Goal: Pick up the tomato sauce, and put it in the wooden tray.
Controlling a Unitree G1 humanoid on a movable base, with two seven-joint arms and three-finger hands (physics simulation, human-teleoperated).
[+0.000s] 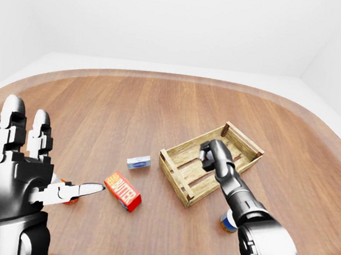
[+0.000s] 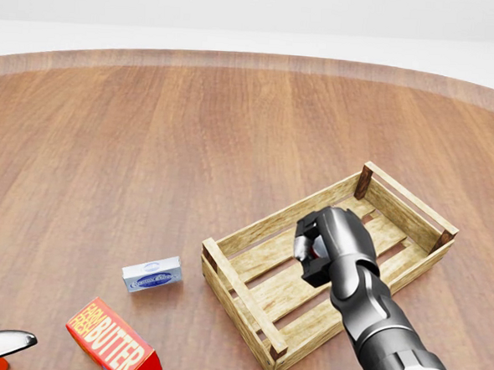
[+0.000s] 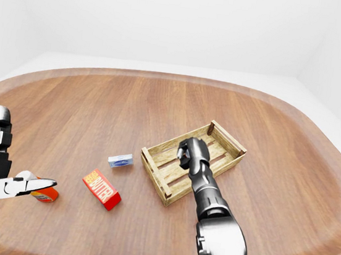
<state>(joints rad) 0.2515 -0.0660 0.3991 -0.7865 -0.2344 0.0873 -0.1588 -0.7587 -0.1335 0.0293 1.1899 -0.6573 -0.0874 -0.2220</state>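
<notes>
My right hand (image 2: 311,242) hangs low inside the wooden tray (image 2: 252,232), over its slatted floor, in the lower right of the head view. Its fingers are shut on the tomato sauce (image 2: 315,251), of which only a sliver of red and white shows between them. Whether the sauce touches the slats is hidden by the hand. My left hand (image 1: 32,160) is raised at the left edge of the left-eye view, open, fingers spread and holding nothing.
A red butter box (image 2: 112,341) and a small blue-and-white box (image 2: 152,275) lie left of the tray. An orange item (image 3: 44,194) sits under my left thumb. A small can (image 1: 228,222) stands below the tray beside my right forearm.
</notes>
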